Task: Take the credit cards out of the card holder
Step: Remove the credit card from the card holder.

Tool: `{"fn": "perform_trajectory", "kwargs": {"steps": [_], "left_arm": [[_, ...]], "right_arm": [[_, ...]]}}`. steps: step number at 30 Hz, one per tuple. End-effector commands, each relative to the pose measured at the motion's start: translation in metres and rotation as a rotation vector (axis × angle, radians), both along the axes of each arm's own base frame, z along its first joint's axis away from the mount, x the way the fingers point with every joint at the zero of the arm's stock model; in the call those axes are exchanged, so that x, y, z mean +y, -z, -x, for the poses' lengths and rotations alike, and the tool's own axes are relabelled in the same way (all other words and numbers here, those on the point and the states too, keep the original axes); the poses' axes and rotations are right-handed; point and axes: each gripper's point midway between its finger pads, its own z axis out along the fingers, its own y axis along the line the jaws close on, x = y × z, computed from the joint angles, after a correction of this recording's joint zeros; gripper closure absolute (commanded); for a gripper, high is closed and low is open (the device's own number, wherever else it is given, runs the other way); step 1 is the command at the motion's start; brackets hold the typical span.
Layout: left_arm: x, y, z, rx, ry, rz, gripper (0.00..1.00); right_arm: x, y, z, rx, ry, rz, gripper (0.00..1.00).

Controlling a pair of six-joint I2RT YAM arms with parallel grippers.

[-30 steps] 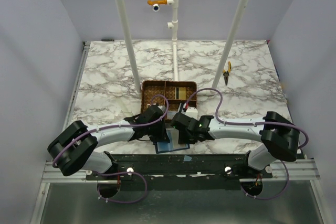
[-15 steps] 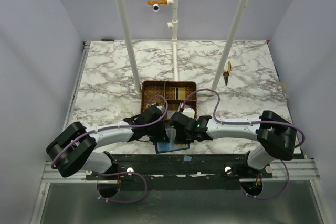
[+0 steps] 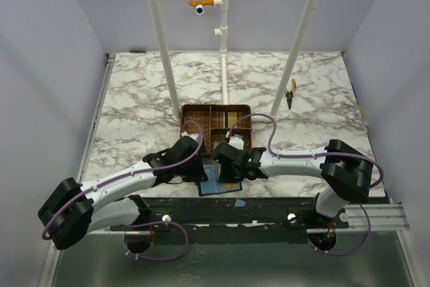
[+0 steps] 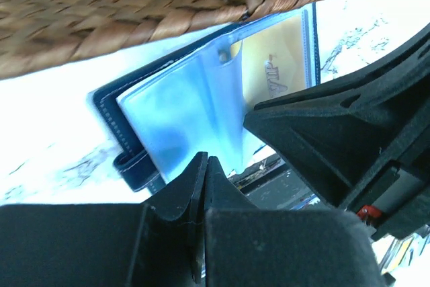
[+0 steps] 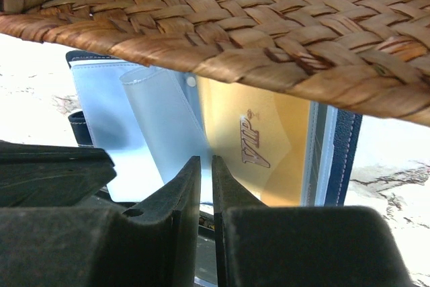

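The navy card holder [image 3: 216, 183] lies open on the table just in front of the wicker tray. Its pale blue plastic sleeves are fanned up in the left wrist view [image 4: 181, 112]. A gold card marked VIP [image 5: 259, 136] sits in a sleeve and also shows in the left wrist view [image 4: 282, 65]. My left gripper [image 3: 201, 174] is shut, its tips [image 4: 205, 160] at the lower edge of a raised sleeve. My right gripper [image 3: 226, 175] is shut to a thin slit [image 5: 205, 160] with nothing seen between, just over the sleeves. A tan card [image 3: 233, 116] seems to lie in the tray.
The brown wicker divided tray [image 3: 191, 115] stands right behind the holder, its rim close above both grippers [image 5: 269, 25]. Yellow-handled pliers [image 3: 290, 93] lie at the back right. White poles [image 3: 161, 52] rise behind the tray. The table's front edge [image 3: 222, 198] is just below the holder.
The left arm has stretched out, its elbow swinging down and left while its gripper stays at the holder. The right gripper has shifted left over the holder.
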Motion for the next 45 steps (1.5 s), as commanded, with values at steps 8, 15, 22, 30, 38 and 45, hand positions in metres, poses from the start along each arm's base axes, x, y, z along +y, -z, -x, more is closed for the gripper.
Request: {"fn": "perform_trajectory", "kwargs": {"steps": [8, 15, 22, 30, 38, 45], "left_arm": [[0.030, 0.002, 0.009, -0.023, -0.048, -0.070, 1.00], [0.031, -0.002, 0.009, -0.032, -0.052, -0.065, 1.00], [0.034, -0.002, 0.011, -0.033, -0.060, -0.060, 1.00], [0.036, -0.006, 0.014, -0.041, -0.054, -0.045, 1.00], [0.037, -0.012, 0.015, -0.059, -0.053, -0.022, 1.00], [0.030, -0.001, 0.013, -0.044, -0.036, -0.029, 1.00]], "right_arm": [[0.025, -0.004, -0.003, 0.004, -0.063, -0.040, 0.88], [0.045, -0.014, -0.007, -0.002, -0.102, -0.082, 0.91], [0.057, -0.022, -0.008, -0.006, -0.132, -0.107, 0.91], [0.063, -0.006, -0.006, 0.028, -0.131, -0.095, 0.93], [0.062, -0.012, -0.014, -0.002, -0.117, -0.064, 0.94], [0.010, -0.028, -0.013, -0.044, -0.019, 0.036, 0.74]]}}
